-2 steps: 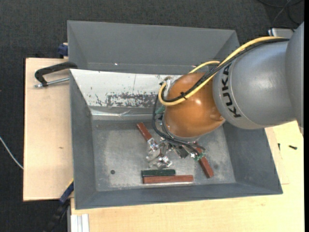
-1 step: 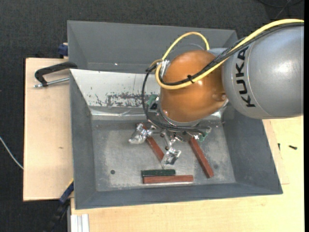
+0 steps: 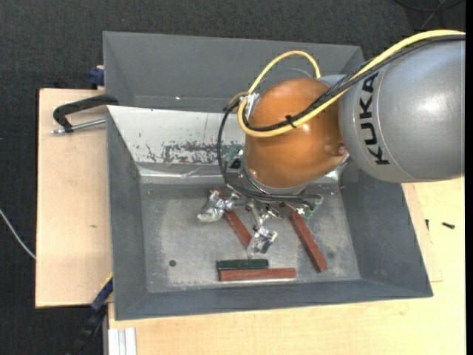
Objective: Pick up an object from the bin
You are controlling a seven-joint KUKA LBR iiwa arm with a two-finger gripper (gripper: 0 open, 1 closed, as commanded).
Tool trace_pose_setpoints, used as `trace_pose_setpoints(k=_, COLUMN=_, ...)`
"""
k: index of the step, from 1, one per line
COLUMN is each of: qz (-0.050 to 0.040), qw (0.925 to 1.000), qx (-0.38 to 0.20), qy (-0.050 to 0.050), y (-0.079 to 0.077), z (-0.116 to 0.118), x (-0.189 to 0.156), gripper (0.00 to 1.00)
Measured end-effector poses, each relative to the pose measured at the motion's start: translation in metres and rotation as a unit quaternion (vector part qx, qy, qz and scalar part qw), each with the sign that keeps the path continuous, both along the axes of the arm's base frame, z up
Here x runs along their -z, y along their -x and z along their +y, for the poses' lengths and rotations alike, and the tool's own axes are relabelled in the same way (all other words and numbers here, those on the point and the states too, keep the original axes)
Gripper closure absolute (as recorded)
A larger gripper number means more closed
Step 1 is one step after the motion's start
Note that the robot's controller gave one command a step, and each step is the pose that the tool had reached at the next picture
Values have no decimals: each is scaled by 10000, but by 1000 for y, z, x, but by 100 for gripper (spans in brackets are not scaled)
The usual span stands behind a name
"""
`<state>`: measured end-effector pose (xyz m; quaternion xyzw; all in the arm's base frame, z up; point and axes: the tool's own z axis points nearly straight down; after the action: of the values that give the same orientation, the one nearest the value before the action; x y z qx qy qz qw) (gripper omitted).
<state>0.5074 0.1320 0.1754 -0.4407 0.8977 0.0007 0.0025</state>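
Note:
My gripper (image 3: 237, 223) hangs low over the middle of the bin floor, under the arm's orange cover. Its two metal fingertips (image 3: 211, 206) stand apart, so it is open. A red-brown flat bar (image 3: 239, 231) lies slanted on the floor between the two tips, and I cannot tell whether they touch it. A second red-brown bar (image 3: 310, 243) lies slanted just right of the gripper. Nearer the front wall, a third red-brown bar with a dark green strip along its top edge (image 3: 256, 272) lies flat and level.
The orange cover and its yellow and black cables hide the back middle of the bin floor. A small dark spot marks the floor at the front left. The bin's sloped walls rise close on all sides.

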Motion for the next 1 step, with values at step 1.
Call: trace_pose_setpoints(k=1, qz=-25, qw=9998, qx=-218, qy=-1, y=6, z=-19, x=47, gripper=0)
